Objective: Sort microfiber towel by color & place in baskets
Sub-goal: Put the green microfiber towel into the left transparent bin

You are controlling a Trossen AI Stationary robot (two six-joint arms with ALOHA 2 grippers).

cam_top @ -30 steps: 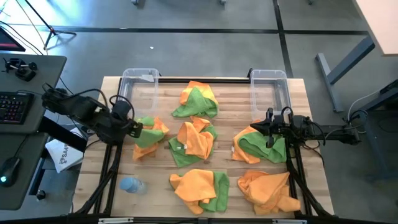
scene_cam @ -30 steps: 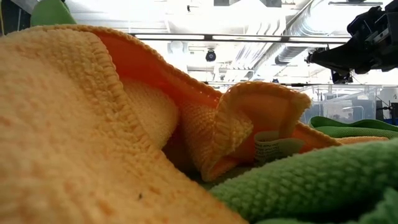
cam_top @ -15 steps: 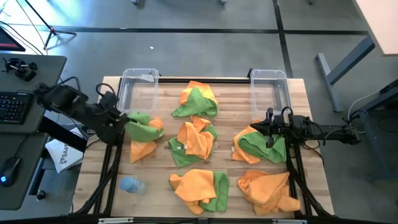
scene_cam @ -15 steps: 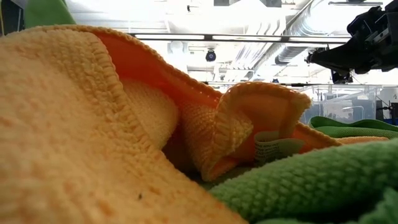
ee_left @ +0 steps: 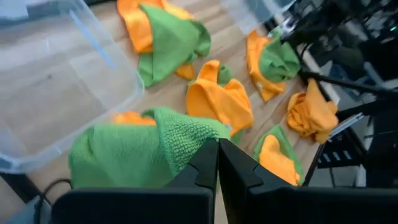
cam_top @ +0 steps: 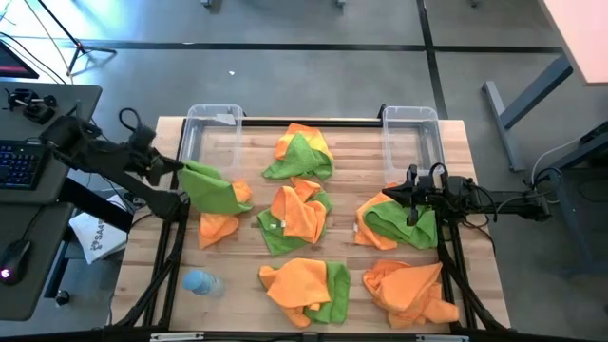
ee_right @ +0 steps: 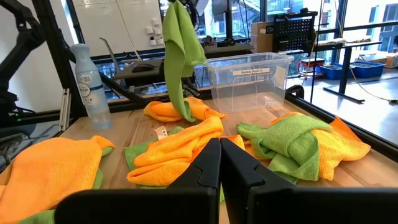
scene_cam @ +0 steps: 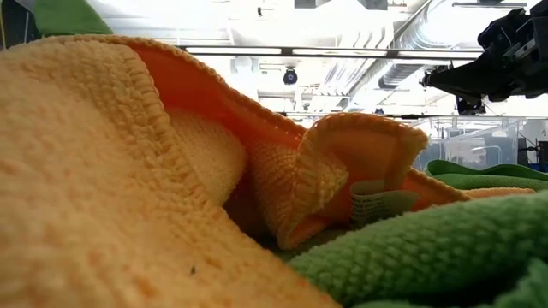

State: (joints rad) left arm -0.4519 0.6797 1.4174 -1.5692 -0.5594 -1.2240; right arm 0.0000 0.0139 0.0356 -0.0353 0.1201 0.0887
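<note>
green towel (cam_top: 209, 188) now hangs lifted in the left gripper (cam_top: 177, 169) jaws' grip, near the nine o'clock worktop (cam_top: 351, 161) edge; right gripper (cam_top: 410, 196) jaws closed, empty.

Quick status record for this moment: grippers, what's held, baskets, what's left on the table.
left gripper: shut on green towel, lifted beside left basket
right gripper: shut, holding nothing, over right-side pile
left basket: no towels inside
right basket: no towels inside
orange towel: on table below the lifted one
bottle: front left
</note>
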